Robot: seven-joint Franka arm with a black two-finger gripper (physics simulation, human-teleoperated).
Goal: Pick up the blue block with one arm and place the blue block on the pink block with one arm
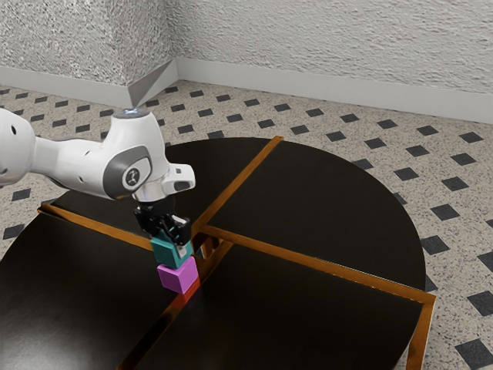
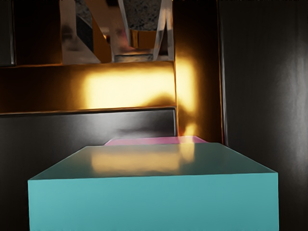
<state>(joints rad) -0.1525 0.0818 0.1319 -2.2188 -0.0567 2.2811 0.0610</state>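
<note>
The blue block [image 1: 170, 251], teal in colour, sits directly over the pink block [image 1: 178, 278] near the middle of the dark round table [image 1: 323, 200]. Their faces look to be touching, or nearly so. My gripper [image 1: 172, 242] comes down from above and is shut on the blue block, one black finger on each side. In the wrist view the blue block [image 2: 154, 192] lies just under my hand. A thin strip of the pink block [image 2: 154, 140] shows beyond its far edge.
Brass strips [image 1: 308, 262] cross the tabletop and meet just beside the stacked blocks. A reddish glow [image 1: 191, 291] lies on the strip at the pink block's foot. Tiled floor and a white wall surround the table.
</note>
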